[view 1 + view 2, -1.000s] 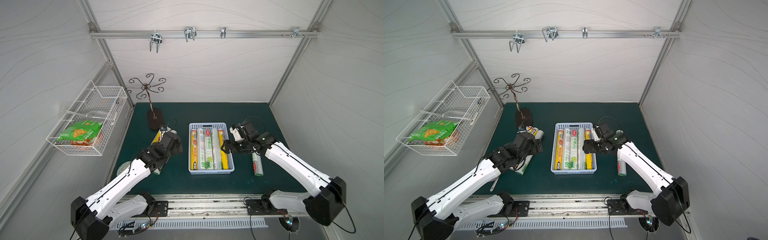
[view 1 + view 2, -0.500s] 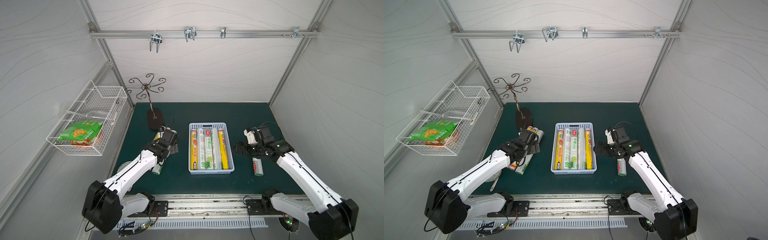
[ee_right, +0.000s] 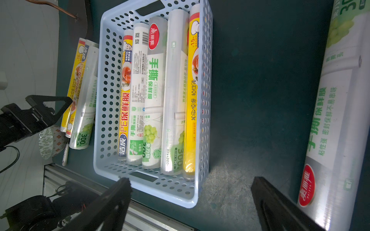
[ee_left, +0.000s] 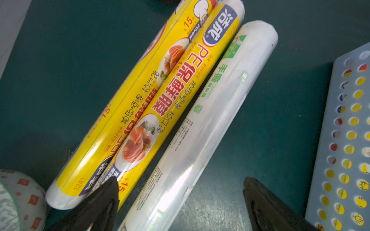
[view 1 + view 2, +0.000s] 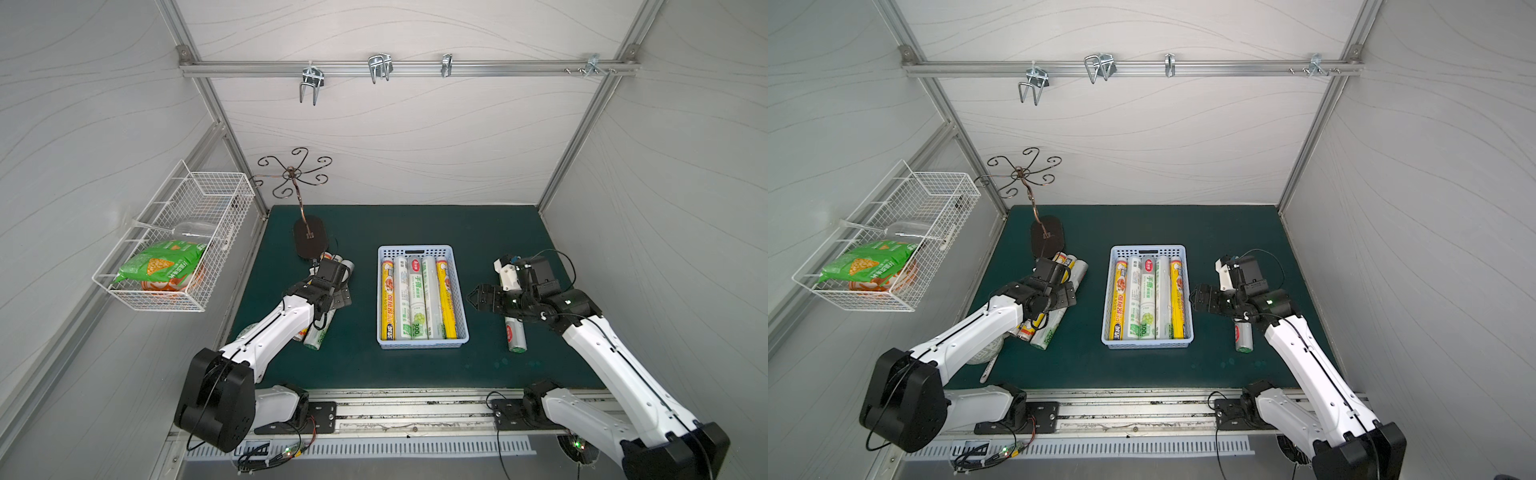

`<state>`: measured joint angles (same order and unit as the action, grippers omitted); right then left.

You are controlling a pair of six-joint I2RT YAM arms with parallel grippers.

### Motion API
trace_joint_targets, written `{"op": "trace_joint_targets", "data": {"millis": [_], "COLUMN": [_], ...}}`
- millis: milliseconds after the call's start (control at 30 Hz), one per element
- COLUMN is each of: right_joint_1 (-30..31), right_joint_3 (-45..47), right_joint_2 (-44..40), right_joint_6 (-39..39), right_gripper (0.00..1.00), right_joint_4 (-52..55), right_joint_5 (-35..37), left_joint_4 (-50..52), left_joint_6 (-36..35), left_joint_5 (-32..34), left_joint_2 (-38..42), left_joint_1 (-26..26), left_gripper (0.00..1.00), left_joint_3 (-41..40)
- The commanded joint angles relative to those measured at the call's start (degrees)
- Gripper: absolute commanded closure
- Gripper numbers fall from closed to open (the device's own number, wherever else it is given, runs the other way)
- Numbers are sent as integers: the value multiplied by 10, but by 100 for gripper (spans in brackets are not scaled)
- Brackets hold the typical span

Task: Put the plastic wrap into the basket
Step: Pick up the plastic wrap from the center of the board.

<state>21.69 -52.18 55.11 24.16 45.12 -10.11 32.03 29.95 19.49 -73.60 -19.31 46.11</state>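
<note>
The right claw (image 5: pixel 473 298), wide open and empty, has drawn back from the basket (image 5: pixel 422 344) holding five rolls of plastic wrap (image 5: pixel 417 299) to above the lone roll (image 5: pixel 515 336) on the surface, while the open left claw (image 5: pixel 341 298) has lowered over the three rolls (image 5: pixel 318 336) beside it, so four rolls remain.

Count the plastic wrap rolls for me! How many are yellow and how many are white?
Yellow plastic wrap rolls: 4 (2 in the blue basket, 2 outside it)
White plastic wrap rolls: 5 (3 in the basket, 2 outside it)
Total: 9
</note>
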Motion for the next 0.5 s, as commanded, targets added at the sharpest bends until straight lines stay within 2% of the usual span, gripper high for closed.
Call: {"op": "trace_joint_targets", "data": {"millis": [0, 467], "right_joint_1": [-3, -3], "right_joint_3": [4, 2], "right_joint_2": [0, 7], "right_joint_6": [3, -4], "right_gripper": [1, 1], "right_joint_4": [4, 10], "right_joint_5": [-11, -13], "left_joint_4": [-30, -65], "left_joint_6": [-4, 3], "left_joint_5": [-20, -53], "left_joint_2": [-18, -80], "left_joint_1": [6, 9], "left_gripper": [1, 1], "left_joint_3": [-5, -17]}}
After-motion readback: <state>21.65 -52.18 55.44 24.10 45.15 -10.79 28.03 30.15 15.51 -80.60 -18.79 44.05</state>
